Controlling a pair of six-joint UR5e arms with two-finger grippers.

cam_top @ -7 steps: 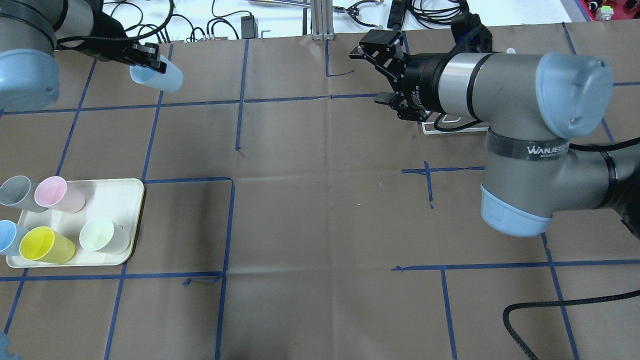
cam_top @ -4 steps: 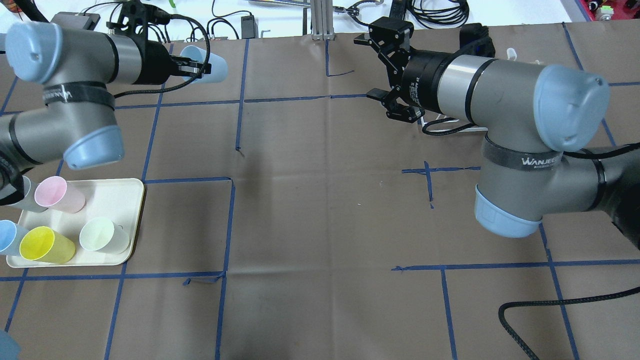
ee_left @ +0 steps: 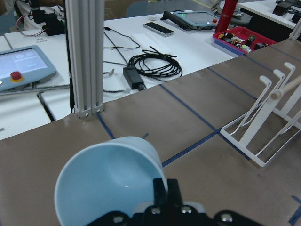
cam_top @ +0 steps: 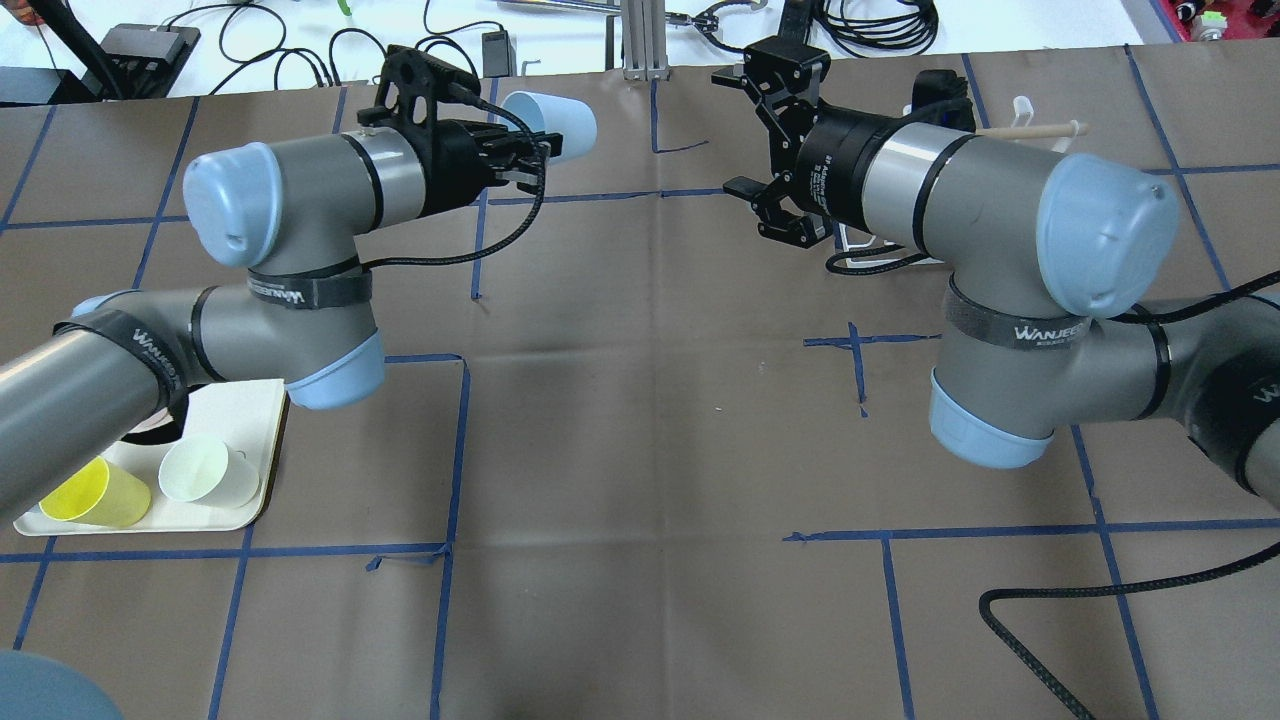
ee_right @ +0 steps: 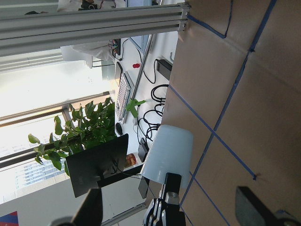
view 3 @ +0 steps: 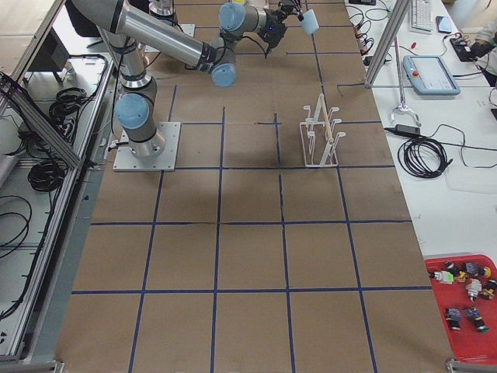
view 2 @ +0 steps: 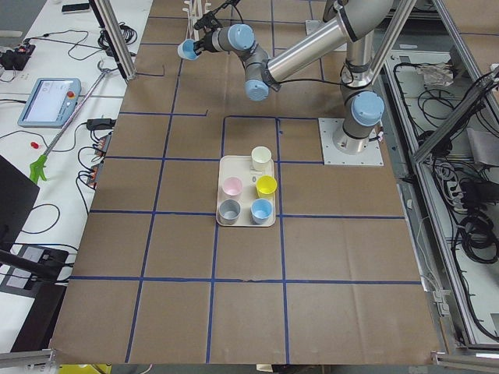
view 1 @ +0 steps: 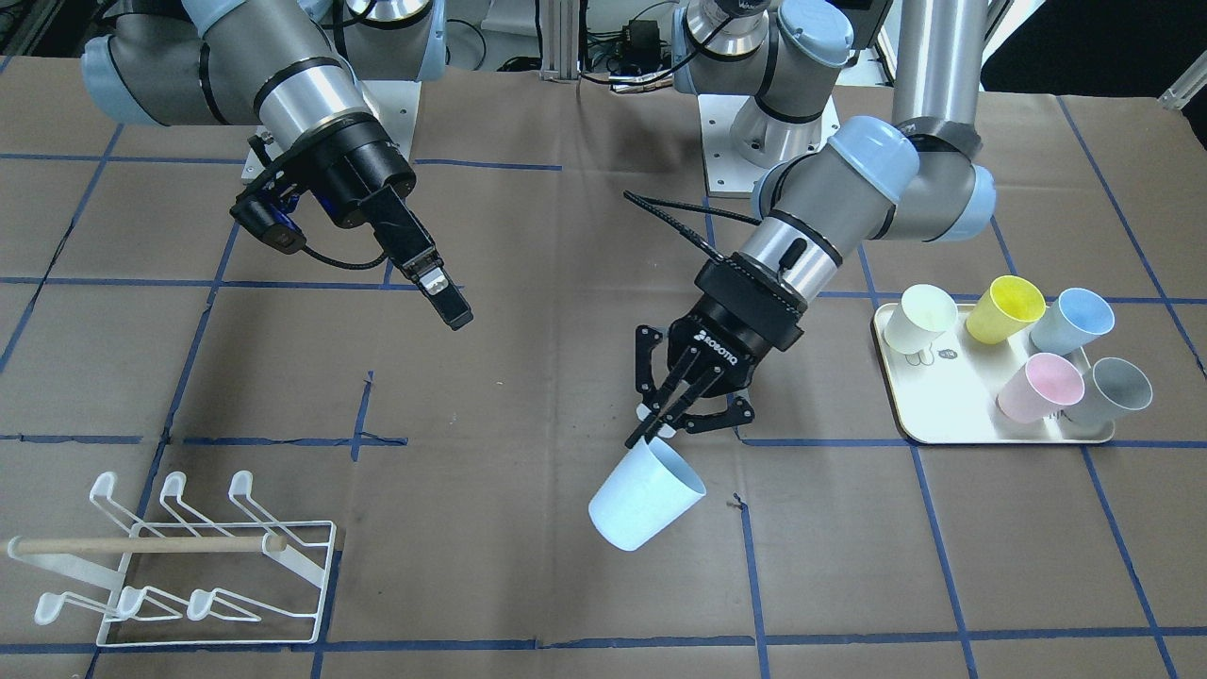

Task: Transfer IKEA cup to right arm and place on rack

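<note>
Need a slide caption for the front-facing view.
Left gripper pinches a pale-blue cup by its rim; open right gripper hangs apart, white wire rack empty.

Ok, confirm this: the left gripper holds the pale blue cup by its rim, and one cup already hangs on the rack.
Not quite. The left gripper holds the pale blue cup by its rim, but no cup hangs on the rack; its prongs are bare, as the exterior front-facing view shows.

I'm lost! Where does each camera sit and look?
Front-facing: across the table, facing left arm and right arm.
Overhead: behind and above both.
Exterior left: table's end; left arm nearer.
Exterior right: opposite end; right arm nearer.
Left wrist: on left end effector, behind blue cup.
Right wrist: right end effector faces that same cup.
</note>
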